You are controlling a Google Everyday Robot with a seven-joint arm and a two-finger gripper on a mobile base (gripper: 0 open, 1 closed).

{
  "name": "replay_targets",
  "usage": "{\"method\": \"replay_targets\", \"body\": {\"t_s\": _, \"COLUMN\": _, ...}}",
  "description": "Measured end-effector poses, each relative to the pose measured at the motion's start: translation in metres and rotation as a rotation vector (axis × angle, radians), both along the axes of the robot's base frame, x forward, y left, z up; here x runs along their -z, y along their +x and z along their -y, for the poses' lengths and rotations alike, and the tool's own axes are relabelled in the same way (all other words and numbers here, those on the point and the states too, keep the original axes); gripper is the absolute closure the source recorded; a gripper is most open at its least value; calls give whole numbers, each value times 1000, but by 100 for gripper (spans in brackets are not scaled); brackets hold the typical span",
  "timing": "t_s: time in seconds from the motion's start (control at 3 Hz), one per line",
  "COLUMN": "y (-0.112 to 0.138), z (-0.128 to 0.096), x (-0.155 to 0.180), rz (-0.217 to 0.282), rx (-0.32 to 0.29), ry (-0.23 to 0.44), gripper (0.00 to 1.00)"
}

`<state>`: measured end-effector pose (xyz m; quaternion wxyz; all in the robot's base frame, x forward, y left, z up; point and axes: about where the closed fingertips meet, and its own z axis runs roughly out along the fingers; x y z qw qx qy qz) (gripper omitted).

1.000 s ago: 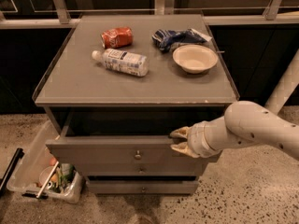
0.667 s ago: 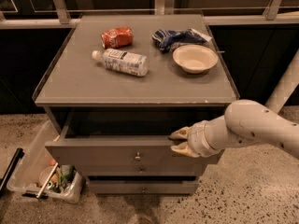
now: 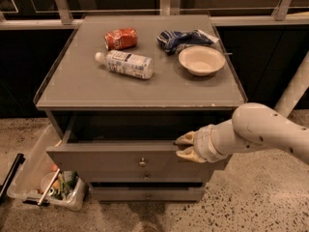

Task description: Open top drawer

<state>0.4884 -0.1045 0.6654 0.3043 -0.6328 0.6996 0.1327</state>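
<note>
The top drawer (image 3: 106,159) is the grey front with a small round metal knob (image 3: 142,162). It stands pulled partly out of the grey cabinet (image 3: 87,88), with a dark gap behind its front. My gripper (image 3: 186,146) is at the right part of the drawer front's top edge. One yellowish fingertip (image 3: 185,138) lies over the rim and the other rests against the front face, with the jaws opening. My white arm comes in from the right.
On the cabinet top lie a plastic bottle (image 3: 126,64), a red can (image 3: 121,38), a blue bag (image 3: 181,37) and a beige bowl (image 3: 201,60). Two lower drawers (image 3: 147,193) are shut. A clear bin of clutter (image 3: 36,178) sits on the floor at the left.
The top drawer has stayed where it was, and my gripper has begun to open. Nothing else has moved.
</note>
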Motion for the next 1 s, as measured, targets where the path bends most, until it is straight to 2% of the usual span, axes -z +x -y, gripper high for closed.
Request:
{"method": "replay_targets", "body": {"t_s": 0.67, "y": 1, "z": 2, "x": -1, "rz": -17, "rx": 7, "ry": 5, "gripper": 11}}
{"method": "replay_targets", "body": {"t_s": 1.0, "y": 1, "z": 2, "x": -2, "rz": -17, "rx": 7, "ry": 5, "gripper": 15}}
